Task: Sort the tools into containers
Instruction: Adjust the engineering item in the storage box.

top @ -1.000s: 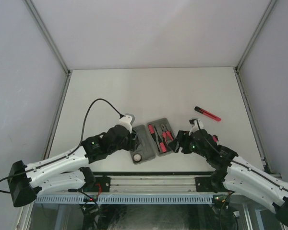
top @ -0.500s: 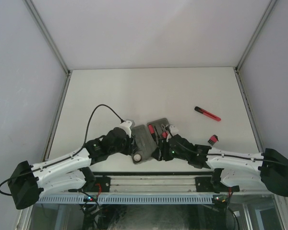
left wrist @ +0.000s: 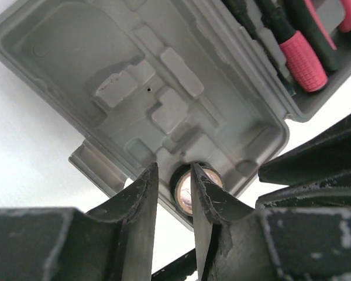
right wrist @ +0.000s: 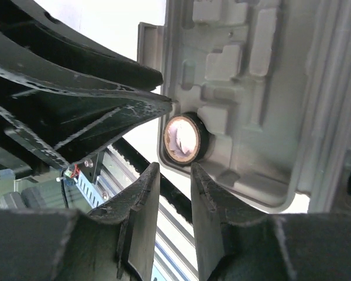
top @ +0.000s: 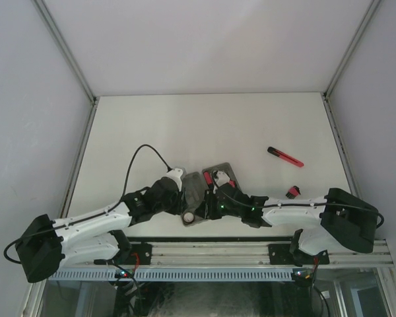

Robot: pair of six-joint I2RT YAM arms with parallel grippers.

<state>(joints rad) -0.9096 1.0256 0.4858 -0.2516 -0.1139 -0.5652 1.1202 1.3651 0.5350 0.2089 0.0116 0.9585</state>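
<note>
Table [top: 185,125] bears red-black stick [top: 285,156], seen overhead only; wrists show case [left wrist: 76,52] recesses.

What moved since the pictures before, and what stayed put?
The right gripper swung left, over to the black ring in the open grey plastic case, facing the left gripper, which edged nearer. Both jaws narrowed; nothing grabbed. The case and the red-black stick tool stayed put.

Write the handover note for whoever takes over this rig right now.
Left gripper: jaws narrowly apart at the near rim of the case, by the ring; nothing held.
Right gripper: narrowly apart, just short of the ring; nothing held.
Done: case open, ring in one half, red-handled tools in the other.
Left: stick tool and comb piece lie on the table.
</note>
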